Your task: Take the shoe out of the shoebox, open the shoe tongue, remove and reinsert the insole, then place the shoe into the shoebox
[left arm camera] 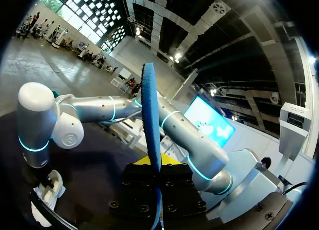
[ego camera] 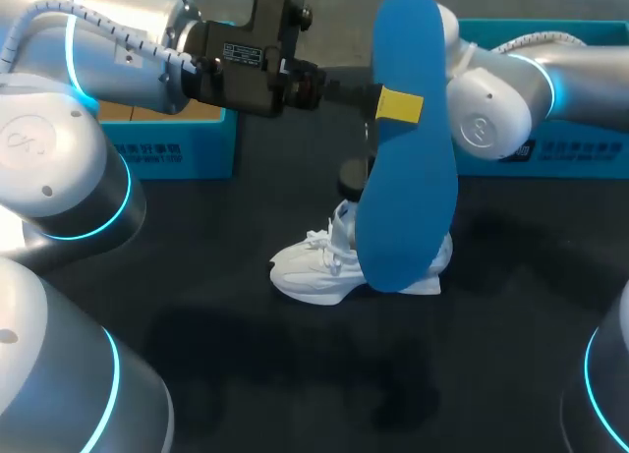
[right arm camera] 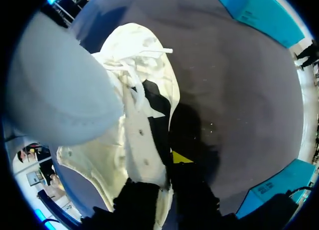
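My left gripper (ego camera: 393,104) holds the blue insole (ego camera: 405,148) upright, high over the table, shut on its edge. In the left wrist view the insole (left arm camera: 150,120) stands edge-on between the fingers of that gripper (left arm camera: 154,165). The white shoe (ego camera: 329,266) lies on the black table, partly behind the insole. My right arm (ego camera: 491,99) comes down behind the insole, which hides its gripper in the head view. In the right wrist view my right gripper (right arm camera: 159,170) is closed on the eyelet flap of the shoe (right arm camera: 142,135), beside the shoe's opening. A pale rounded surface (right arm camera: 55,90), seemingly part of the robot, hangs beside the shoe.
A blue shoebox part (ego camera: 167,148) stands at the back left and another blue one (ego camera: 575,158) at the back right. Both show in the right wrist view, as one blue part (right arm camera: 259,15) and another (right arm camera: 269,195). Bare black table (ego camera: 295,374) lies in front of the shoe.
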`<state>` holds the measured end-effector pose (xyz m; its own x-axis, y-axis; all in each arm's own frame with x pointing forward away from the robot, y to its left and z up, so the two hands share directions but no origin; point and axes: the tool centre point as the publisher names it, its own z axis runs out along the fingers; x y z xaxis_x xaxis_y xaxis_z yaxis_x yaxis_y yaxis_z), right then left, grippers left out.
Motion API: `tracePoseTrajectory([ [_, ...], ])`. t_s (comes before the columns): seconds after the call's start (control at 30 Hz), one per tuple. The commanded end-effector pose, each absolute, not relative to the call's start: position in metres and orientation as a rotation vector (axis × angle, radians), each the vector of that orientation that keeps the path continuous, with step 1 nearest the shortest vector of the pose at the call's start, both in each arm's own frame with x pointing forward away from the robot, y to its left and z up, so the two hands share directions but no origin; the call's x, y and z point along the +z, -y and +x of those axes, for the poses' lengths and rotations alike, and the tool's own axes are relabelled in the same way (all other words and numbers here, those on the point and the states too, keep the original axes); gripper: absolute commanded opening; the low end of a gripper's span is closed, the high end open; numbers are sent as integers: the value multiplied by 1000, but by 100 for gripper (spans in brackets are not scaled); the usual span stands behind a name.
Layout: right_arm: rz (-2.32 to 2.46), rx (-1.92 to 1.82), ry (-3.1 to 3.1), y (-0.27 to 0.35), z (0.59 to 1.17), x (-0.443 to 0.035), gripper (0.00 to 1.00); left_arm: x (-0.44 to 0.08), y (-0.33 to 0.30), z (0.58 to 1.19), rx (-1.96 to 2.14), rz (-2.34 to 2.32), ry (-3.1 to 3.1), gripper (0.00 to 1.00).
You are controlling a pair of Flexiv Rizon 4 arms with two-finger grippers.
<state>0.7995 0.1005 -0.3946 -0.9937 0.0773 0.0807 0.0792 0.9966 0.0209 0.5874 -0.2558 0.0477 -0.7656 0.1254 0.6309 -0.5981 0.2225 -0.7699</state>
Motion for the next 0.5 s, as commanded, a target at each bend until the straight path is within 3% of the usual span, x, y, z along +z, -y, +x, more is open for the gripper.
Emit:
tracePoseTrajectory([
  [0.03, -151, -49, 3061, -100, 793, -391, 0, 47, 256, 587, 1598, 435, 1915, 0],
  [0.5, -603, -179, 2909, -95, 775, -362, 0, 47, 256, 587, 1598, 435, 1915, 0],
])
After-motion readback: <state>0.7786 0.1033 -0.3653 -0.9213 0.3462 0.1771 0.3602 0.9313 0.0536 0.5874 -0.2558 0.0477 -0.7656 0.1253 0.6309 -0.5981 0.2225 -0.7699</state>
